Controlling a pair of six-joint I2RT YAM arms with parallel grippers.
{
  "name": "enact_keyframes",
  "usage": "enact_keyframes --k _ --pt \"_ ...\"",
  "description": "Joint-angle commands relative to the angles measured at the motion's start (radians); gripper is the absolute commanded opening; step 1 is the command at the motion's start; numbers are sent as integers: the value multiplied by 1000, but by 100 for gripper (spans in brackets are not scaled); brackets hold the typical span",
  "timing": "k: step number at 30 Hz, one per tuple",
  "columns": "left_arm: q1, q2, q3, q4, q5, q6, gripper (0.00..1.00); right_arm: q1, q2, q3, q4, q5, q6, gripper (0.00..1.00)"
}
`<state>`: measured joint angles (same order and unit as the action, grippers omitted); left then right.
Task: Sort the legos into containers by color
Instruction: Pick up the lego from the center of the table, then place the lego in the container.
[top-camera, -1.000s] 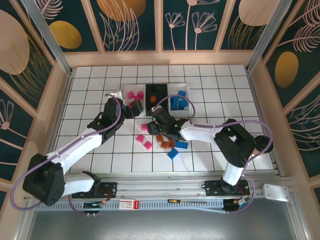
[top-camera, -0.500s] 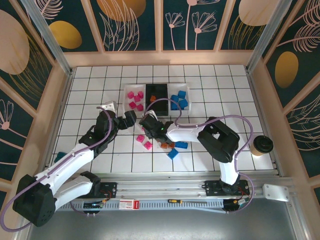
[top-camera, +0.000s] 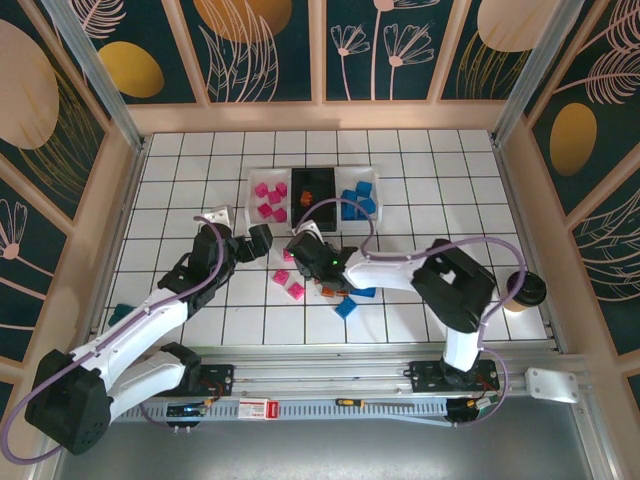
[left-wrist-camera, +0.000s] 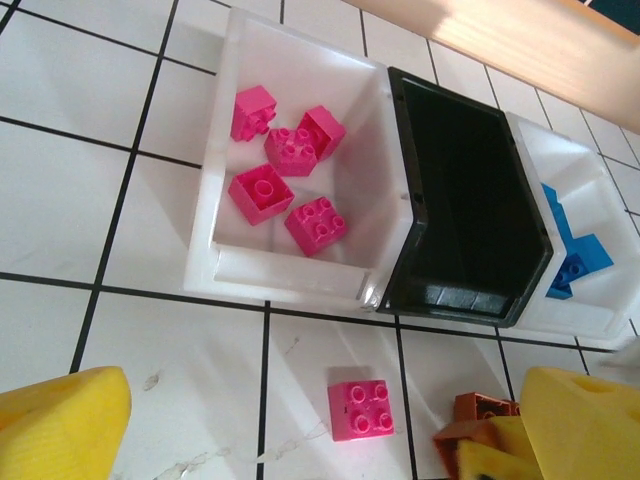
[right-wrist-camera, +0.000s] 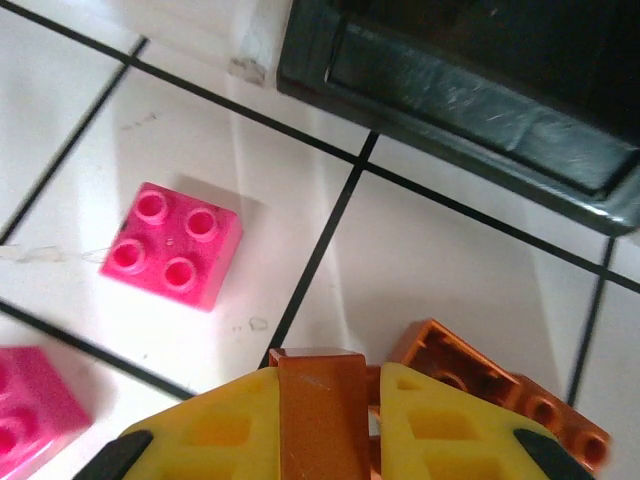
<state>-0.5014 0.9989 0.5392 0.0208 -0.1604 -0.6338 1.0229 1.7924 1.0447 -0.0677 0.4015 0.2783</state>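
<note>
Your right gripper is pinched narrow on an orange brick, just on the near side of the black bin. More orange bricks touch it. Your left gripper is spread wide and empty, with a loose pink brick on the floor below. Farther off, five pink bricks lie in the white bin against the black bin's left side. Blue bricks are in the white bin on the right.

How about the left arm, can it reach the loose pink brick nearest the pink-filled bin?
Probably yes: the left tool is open and faces the pink brick, bare on the tile; the right tool, gripping an orange brick, is close.
</note>
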Motion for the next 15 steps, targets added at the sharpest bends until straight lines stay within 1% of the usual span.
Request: enact_keyframes --k 1,4,6,10,15 --pt "-6 -34 -27 -12 32 -13 99 -11 -142 -36 102 -54 -8 14" --pt "-17 -43 -45 -9 47 -20 99 -80 -190 -33 121 -154 3 13" --pt "-28 -40 -51 -7 47 -25 99 -130 -177 -4 121 -188 0 13" --pt "-50 -24 -67 -1 50 -38 99 -212 -69 106 98 -235 -22 13" --pt "-71 -20 -86 -1 63 -45 99 -267 75 273 51 -244 -32 13"
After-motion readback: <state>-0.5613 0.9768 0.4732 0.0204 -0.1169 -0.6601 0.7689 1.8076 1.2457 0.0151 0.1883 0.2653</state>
